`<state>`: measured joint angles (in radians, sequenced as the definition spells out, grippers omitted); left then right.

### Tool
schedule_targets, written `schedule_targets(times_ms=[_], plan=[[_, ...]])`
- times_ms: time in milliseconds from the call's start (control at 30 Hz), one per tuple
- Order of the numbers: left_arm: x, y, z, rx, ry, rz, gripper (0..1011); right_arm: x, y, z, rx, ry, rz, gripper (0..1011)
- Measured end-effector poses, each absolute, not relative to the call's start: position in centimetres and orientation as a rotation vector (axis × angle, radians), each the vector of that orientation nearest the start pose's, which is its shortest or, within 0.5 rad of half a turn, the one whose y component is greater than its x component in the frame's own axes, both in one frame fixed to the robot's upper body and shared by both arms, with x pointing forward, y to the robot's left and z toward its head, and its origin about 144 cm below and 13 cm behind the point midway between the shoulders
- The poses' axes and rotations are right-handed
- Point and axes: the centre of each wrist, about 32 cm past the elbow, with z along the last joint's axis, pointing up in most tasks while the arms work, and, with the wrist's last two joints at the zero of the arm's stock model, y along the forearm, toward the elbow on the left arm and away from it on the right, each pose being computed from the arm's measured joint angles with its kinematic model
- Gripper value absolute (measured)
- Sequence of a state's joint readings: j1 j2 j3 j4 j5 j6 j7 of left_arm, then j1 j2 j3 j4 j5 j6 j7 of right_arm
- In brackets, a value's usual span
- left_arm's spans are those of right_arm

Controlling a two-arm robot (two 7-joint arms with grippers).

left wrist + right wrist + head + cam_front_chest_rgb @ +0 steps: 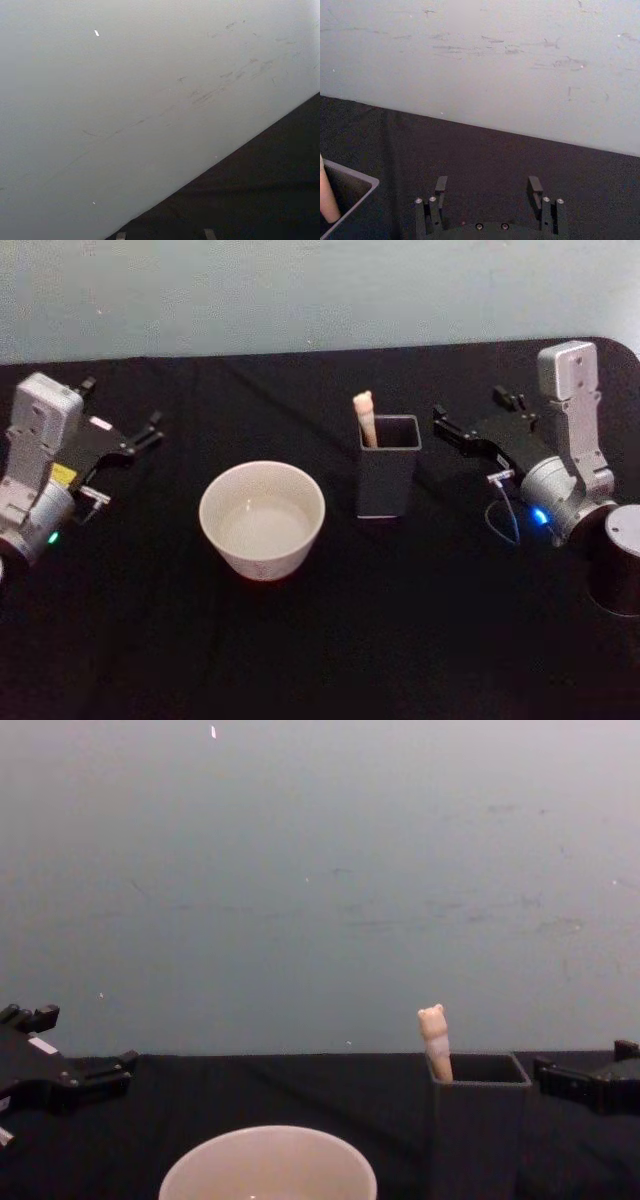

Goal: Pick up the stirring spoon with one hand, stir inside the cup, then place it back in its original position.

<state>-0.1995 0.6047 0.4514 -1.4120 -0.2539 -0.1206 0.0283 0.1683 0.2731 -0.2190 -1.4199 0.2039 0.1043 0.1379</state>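
The stirring spoon [364, 418] stands upright in a dark square holder [387, 478], its cream bear-head top [432, 1020] poking above the rim; the stem and bowl are hidden inside. The wide cream cup [262, 520] sits on the black cloth to the holder's left, and its rim shows low in the chest view [268, 1160]. My right gripper [478, 410] hovers open just right of the holder, nothing between its fingers [535, 186]. In the right wrist view the holder's corner [350, 192] and the spoon handle [327, 200] show. My left gripper [120, 408] rests open at the far left.
The black cloth table [320, 660] ends at a pale scuffed wall [300, 290] close behind. A dark cylinder with a grey top [622, 560] stands at the right edge beside my right arm. Bare cloth lies in front of the cup and holder.
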Motion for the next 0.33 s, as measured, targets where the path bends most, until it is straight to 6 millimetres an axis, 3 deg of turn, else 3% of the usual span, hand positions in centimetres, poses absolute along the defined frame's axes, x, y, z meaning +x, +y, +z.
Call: schedule_targets(times_ms=[333], plan=[[48.86, 30.97, 113.98, 0.304, -0.285, 1.248, 1001, 50.12, -25.32, 114.50, -0.182, 0.032, -1.266, 1002]])
